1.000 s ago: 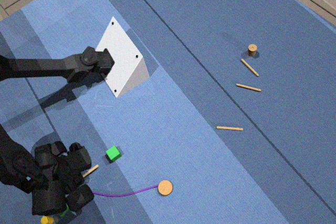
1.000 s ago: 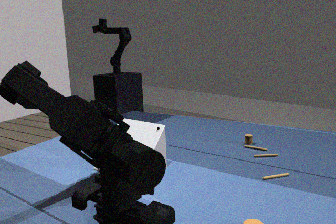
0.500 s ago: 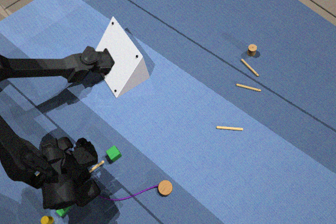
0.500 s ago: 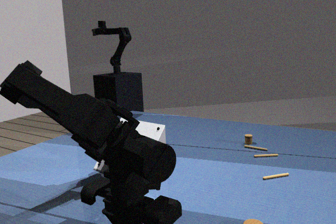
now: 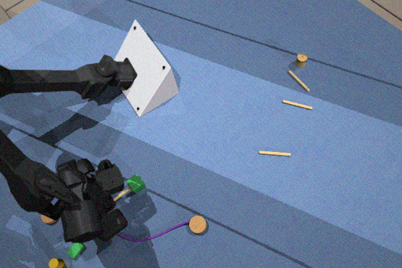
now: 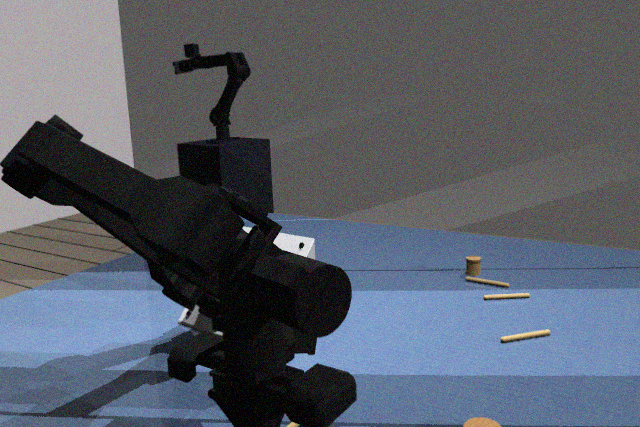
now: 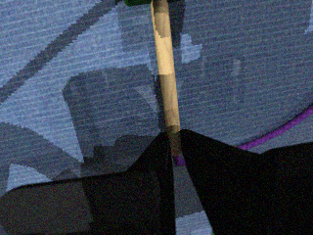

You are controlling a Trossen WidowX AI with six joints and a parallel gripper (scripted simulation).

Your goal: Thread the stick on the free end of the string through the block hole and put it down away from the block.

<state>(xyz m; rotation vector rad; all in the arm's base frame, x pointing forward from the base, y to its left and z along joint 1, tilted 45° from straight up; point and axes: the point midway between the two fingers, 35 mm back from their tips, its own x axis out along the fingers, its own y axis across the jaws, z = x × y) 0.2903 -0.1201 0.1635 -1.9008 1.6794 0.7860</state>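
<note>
My gripper (image 5: 110,196) (image 7: 173,138) is at the table's near left and is shut on the thin wooden stick (image 5: 122,194) (image 7: 165,73). The stick juts forward from the fingertips, and its far tip touches or nearly touches a green cube (image 5: 135,183) (image 7: 139,2). The purple string (image 5: 152,235) (image 7: 281,131) runs from the held end of the stick to the round wooden button (image 5: 197,224) (image 6: 480,421), which lies flat on the table. A tan wooden piece (image 5: 48,219) shows partly under the arm; I cannot tell whether it is the block with the hole.
A white wedge (image 5: 146,67) (image 6: 295,243) stands at the back left with a black arm (image 5: 65,80) against it. Three loose sticks (image 5: 299,80) (image 5: 297,105) (image 5: 274,153) and a wooden peg (image 5: 301,59) (image 6: 473,265) lie at the right. A second green cube (image 5: 76,250) and a yellow cylinder (image 5: 55,262) are near the gripper.
</note>
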